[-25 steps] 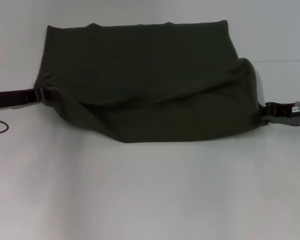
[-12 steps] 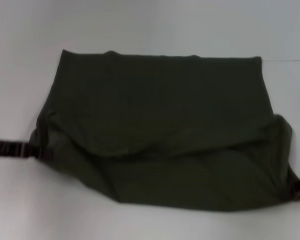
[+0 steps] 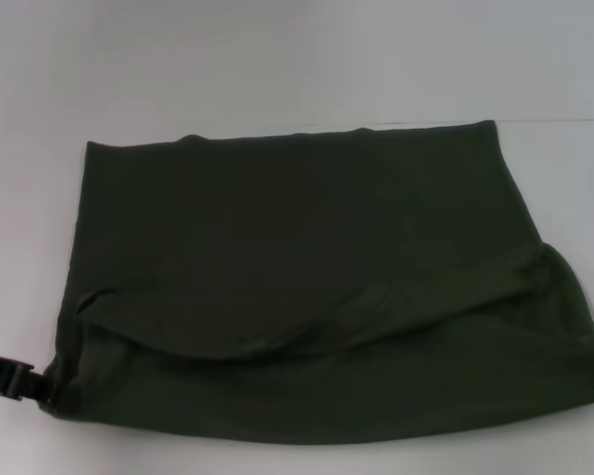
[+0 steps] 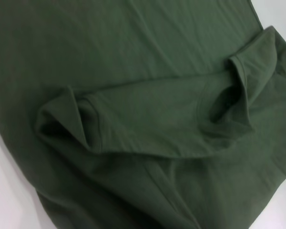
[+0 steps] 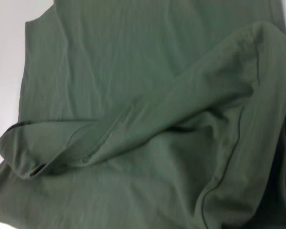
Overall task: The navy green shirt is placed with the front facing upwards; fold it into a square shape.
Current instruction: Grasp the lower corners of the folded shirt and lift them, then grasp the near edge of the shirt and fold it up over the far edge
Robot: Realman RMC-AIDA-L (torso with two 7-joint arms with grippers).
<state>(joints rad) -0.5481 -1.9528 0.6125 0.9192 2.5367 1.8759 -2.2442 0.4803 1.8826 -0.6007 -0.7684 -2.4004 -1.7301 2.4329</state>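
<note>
Navy green shirt [image 3: 307, 287], soft matte cotton trapezoid, near fold sagging; left tool [image 3: 42, 384] clamping its corner.

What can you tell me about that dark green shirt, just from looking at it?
The shirt is plain dark olive green, soft knit cotton by the look, with stitched hems. No lettering shows. It lies spread wide on a white table, its far edge straight and flat. The near part is doubled over in a loose, sagging fold, with puffed pockets at both side corners. The left hand meets its near left corner; the right hand is at most a dark sliver at the picture's edge.
</note>
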